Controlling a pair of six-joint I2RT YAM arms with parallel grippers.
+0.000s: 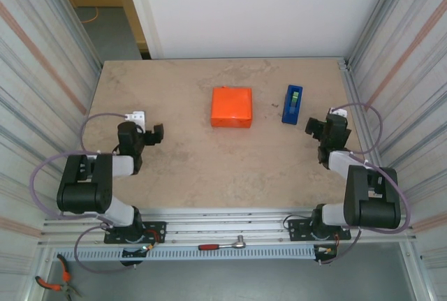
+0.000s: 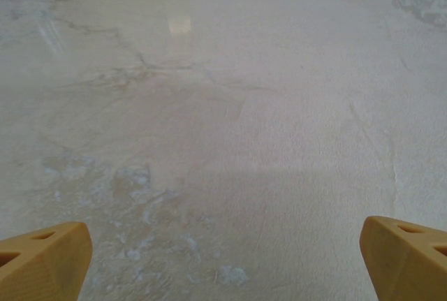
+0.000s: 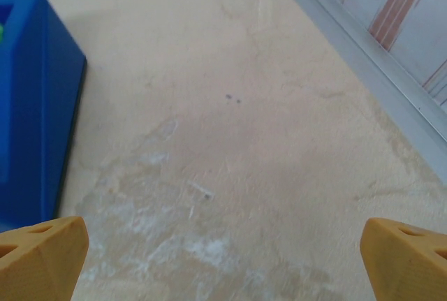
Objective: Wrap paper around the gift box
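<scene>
Down in the near left corner, below the table (image 1: 209,168), pliers (image 1: 54,283) with orange handles lie half in shadow, their jaws hard to make out. The left gripper (image 1: 149,134) sits over the left side of the table, well apart from the paper. From above it is small and dark, and its jaws are hard to read. In its own wrist view the gripper (image 2: 223,265) shows two yellow fingertips (image 2: 43,259) at the bottom corners, both cut off by the frame. They are spread wide with bare tabletop between them, holding nothing.

A red-handled wrench (image 1: 222,245) lies on the metal rail between the two arm bases. Beyond it, mid-table toward the far side, the paper (image 1: 231,107) sits as a raised, squarish orange packet that neither gripper touches. Its folds are too small to follow. The box cannot be seen, and whether it lies under the paper cannot be told.

Near the paper's right side, with a gap between them, stands a blue dispenser (image 1: 292,104). In the right wrist view the dispenser (image 3: 31,105) is blurred and cut off by the left edge. The right gripper (image 1: 318,130) is near it, to its right and closer to the arms. Its fingertips (image 3: 42,255) are likewise clipped at the bottom corners, and the right gripper (image 3: 223,262) is wide open and empty.
</scene>
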